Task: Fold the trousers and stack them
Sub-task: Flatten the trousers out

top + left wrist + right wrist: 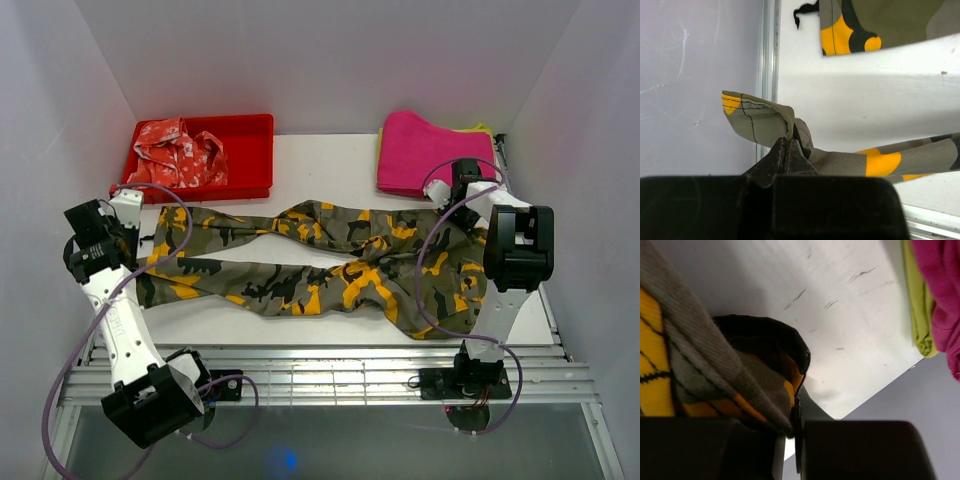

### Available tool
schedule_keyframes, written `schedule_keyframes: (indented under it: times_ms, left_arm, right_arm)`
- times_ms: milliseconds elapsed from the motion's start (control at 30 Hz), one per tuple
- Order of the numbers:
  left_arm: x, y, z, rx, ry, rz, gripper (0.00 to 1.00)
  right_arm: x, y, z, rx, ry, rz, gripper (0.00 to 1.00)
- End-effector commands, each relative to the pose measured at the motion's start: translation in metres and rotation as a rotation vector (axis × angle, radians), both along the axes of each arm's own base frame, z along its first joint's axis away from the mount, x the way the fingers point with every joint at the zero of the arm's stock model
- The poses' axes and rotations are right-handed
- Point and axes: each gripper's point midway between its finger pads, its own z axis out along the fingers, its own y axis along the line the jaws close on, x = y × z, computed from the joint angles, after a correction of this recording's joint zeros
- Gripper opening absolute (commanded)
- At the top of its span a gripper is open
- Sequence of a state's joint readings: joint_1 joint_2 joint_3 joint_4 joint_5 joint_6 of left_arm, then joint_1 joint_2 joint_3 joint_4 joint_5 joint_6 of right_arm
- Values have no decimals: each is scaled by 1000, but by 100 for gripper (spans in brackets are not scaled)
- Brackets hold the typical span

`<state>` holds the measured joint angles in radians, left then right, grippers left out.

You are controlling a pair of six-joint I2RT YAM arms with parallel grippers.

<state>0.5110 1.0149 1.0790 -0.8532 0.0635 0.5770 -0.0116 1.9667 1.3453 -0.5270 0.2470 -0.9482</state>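
Observation:
The camouflage trousers (320, 262) lie spread lengthwise across the white table, legs to the left and waist to the right. My left gripper (132, 268) is at their left end. In the left wrist view it (788, 142) is shut on the bunched hem of the nearer leg (757, 117), lifted off the table, while the other leg (875, 22) lies flat farther back. My right gripper (452, 200) is at the waist end. The right wrist view shows it (796, 412) shut on a fold of the trousers' waist cloth (700, 365).
A red tray (250, 150) at the back left holds a red-and-white garment (180, 150). A folded pink cloth (425, 150) sits at the back right on a yellow-green one (917, 305). Metal rails (330, 375) run along the near edge. Walls close in on both sides.

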Motion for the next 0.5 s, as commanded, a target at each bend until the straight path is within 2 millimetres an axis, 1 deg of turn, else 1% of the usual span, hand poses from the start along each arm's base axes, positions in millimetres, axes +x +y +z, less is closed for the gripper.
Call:
schedule_keyframes:
  times_ms: [0,33,67,100,167,200,233,267,300,333,367,400,433,467]
  left_arm:
    - [-20,9,-16,33,147,12,0]
    - [-22,11,-22,30,183,15,0]
    - [-20,14,-35,10,235,20,0]
    - [-19,15,-42,-3,260,21,0]
    - [-9,15,-55,-48,286,16,0]
    - [0,17,-67,-94,313,27,0]
    - [9,13,-70,-137,310,3,0]
    - [17,9,-73,-175,303,-14,4]
    - [34,6,-75,-231,281,-37,15]
    - [43,5,-77,-256,274,-45,20]
    - [51,5,-77,-280,266,-53,27]
    - [67,8,-79,-317,265,-50,39]
    - [73,9,-79,-335,269,-55,44]
    - [79,9,-79,-353,277,-61,47]
  right_arm:
    - [33,-2,19,-33,-112,-18,8]
    - [36,-2,20,-37,-119,-20,8]
    - [41,-4,23,-40,-132,-23,8]
    - [43,-4,24,-45,-137,-24,8]
    - [46,-7,28,-60,-146,-31,14]
    - [48,-6,34,-50,-150,-30,19]
    - [48,-3,40,-38,-155,-27,34]
    - [48,-1,46,-26,-154,-22,41]
    - [50,5,55,7,-165,-10,48]
    - [41,9,64,28,-140,0,63]
    - [37,11,71,45,-134,6,71]
    - [36,19,80,80,-134,23,81]
    - [21,22,88,97,-96,36,84]
    - [14,24,93,106,-83,44,85]
